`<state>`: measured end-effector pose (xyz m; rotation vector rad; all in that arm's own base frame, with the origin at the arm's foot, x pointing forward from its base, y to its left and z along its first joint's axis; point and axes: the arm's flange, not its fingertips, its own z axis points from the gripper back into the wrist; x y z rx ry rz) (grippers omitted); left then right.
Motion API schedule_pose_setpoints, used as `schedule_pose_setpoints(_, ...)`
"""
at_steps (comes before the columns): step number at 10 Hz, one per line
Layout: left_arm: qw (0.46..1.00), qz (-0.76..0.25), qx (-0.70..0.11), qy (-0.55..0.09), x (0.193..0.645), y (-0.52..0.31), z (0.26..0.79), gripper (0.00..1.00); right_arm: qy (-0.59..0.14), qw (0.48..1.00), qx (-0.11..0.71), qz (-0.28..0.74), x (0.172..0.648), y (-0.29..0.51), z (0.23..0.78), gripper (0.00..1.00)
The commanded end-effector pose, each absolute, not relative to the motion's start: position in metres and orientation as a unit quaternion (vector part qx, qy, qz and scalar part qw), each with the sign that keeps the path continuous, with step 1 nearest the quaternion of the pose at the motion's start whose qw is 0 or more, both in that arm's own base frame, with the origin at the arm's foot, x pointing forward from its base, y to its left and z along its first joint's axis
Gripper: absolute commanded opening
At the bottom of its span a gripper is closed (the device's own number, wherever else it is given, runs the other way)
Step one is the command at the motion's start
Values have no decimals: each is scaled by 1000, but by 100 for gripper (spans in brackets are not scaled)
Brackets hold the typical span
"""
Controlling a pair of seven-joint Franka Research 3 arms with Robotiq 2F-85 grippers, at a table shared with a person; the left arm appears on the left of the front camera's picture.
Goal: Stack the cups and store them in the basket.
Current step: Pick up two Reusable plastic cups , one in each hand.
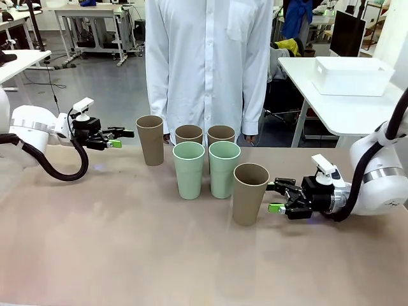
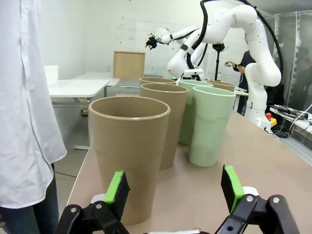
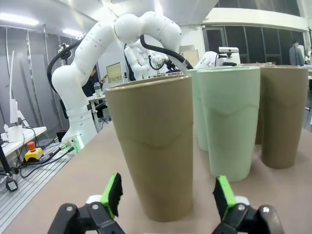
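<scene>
Four tan-brown cups (image 1: pixel 150 140); two mint-green cups (image 1: pixel 189 169); white basket (image 1: pixel 352 76); beige table (image 1: pixel 127 255); white shirt (image 1: pixel 207 64).

No text, label, brand or number can be read: the cups (image 1: pixel 189 169) are plain, and a lit monitor screen (image 3: pixel 115 73) far off perhaps carries writing, too small to tell.

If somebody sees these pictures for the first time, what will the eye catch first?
Six upright cups stand together on the table, two mint green among four brown. Open grippers aim at them from both sides: the left gripper at the leftmost brown cup, the right gripper at the nearest brown cup. Behind stands a person in white; the white basket sits on another table.
</scene>
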<state>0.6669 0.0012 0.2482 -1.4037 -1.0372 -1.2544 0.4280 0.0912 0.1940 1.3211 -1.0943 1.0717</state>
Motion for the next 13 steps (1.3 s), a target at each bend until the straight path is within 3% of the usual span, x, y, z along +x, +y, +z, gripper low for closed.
schedule_pose_setpoints(1,477,-488,-585,-439,678,-5,255,100,-457,547,548,437,421,93,198,100)
schedule_pose_setpoints(4,475,-508,-578,-428,669,-3,248,100,-458,532,554,448,428,91,194,100)
schedule_pose_setpoints(5,502,-508,-557,-424,668,-8,243,100,-476,532,538,448,416,92,205,100)
schedule_pose_setpoints(8,517,-506,-514,-460,669,-24,240,100,-483,541,535,434,409,99,210,100)
schedule_pose_setpoints(13,526,-489,-509,-475,674,-34,237,100,-491,549,520,433,404,115,210,100)
